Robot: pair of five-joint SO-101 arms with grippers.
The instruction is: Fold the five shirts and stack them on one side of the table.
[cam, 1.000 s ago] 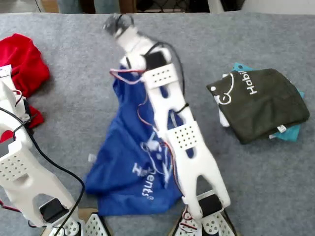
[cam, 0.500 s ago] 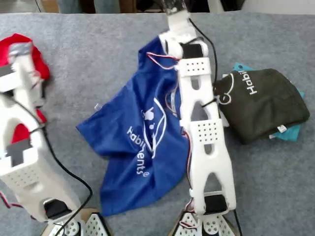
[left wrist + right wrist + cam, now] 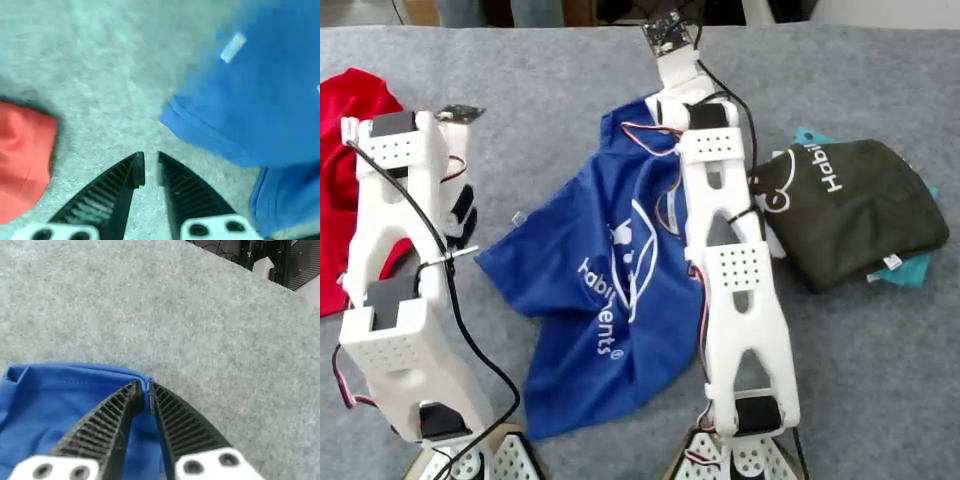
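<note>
A blue shirt with white print lies spread across the middle of the grey table. My right arm stretches over it to the far edge. There my right gripper is shut on the blue shirt, pinching its hem. My left arm stands between the red shirt and the blue shirt's near sleeve. The left gripper hangs over bare table with its fingers almost together and nothing between them. The blue sleeve lies just beyond it and the red shirt to its side.
A folded dark olive shirt lies on a teal one at the right side of the table. A strip of bare table lies in front of that stack.
My right gripper has dragged the blue shirt toward the far right and spread it out. The left arm has swung from the red shirt toward the blue sleeve.
</note>
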